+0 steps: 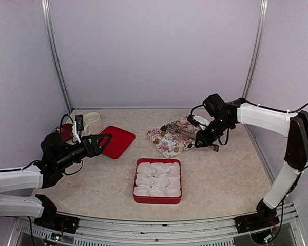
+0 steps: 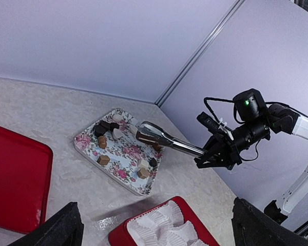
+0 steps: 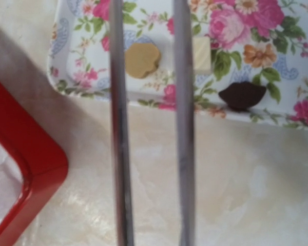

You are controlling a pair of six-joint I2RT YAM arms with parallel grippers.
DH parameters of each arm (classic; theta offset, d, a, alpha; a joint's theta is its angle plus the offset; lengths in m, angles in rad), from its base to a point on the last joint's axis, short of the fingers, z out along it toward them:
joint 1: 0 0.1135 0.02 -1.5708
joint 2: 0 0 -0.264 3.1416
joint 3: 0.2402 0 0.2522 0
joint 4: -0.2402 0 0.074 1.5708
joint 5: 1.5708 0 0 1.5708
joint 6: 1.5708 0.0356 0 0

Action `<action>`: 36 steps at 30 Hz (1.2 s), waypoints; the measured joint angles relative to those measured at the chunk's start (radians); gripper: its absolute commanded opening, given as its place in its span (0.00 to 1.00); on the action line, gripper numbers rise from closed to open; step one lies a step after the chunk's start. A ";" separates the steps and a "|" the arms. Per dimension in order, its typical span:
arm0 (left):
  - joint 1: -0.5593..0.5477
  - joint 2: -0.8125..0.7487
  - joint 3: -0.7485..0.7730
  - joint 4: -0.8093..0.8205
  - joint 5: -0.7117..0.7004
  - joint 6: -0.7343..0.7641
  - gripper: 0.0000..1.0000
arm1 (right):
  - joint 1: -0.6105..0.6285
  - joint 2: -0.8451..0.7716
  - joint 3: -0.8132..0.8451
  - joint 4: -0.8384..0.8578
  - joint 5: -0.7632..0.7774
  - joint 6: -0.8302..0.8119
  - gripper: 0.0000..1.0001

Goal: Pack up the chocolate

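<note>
Markings: the only pattern seen is the rose print on the tray (image 2: 126, 154). A green lamp (image 2: 246, 102) is lit on the right wrist.

Chocolate (image 2: 103, 160): small brown and dark pieces scattered on the floral tray, a little right of centre on the bench (image 1: 220, 174). In the right wrist view a tan piece (image 3: 142, 60), a pale square piece (image 3: 201, 54) and a dark piece (image 3: 242, 95) lie near the tray rim.

Right gripper (image 1: 204, 139): fingers clenched on the handle end of metal tongs (image 2: 164, 138). The tong tips are over the tray; the blades are apart and blurred close up.

Left gripper (image 1: 103, 142): fingers spread and holding nothing, raised over the red lid (image 1: 119, 141). Its tips show in the lower corners of its own camera.

Red box (image 1: 158, 199): holds white paper cups (image 1: 157, 179). I cannot tell whether any cup holds a piece.

Mug (image 1: 93, 123): behind the left arm. The dark items beside it are partly hidden and I cannot identify them.
</note>
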 measured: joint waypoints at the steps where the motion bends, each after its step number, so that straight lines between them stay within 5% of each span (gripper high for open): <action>1: 0.000 0.000 0.000 0.000 0.000 -0.003 0.99 | 0.000 0.003 0.000 0.005 0.002 0.000 0.22; 20: 0.000 0.000 0.000 0.000 0.000 -0.013 0.99 | 0.000 0.156 -0.008 0.073 0.029 0.005 0.27; 27: 0.000 -0.002 0.000 0.000 0.000 -0.009 0.99 | 0.000 0.174 -0.008 0.086 0.028 0.009 0.44; 36: 0.010 -0.010 0.000 0.000 0.000 0.005 0.99 | -0.001 0.187 -0.008 0.086 0.029 0.008 0.44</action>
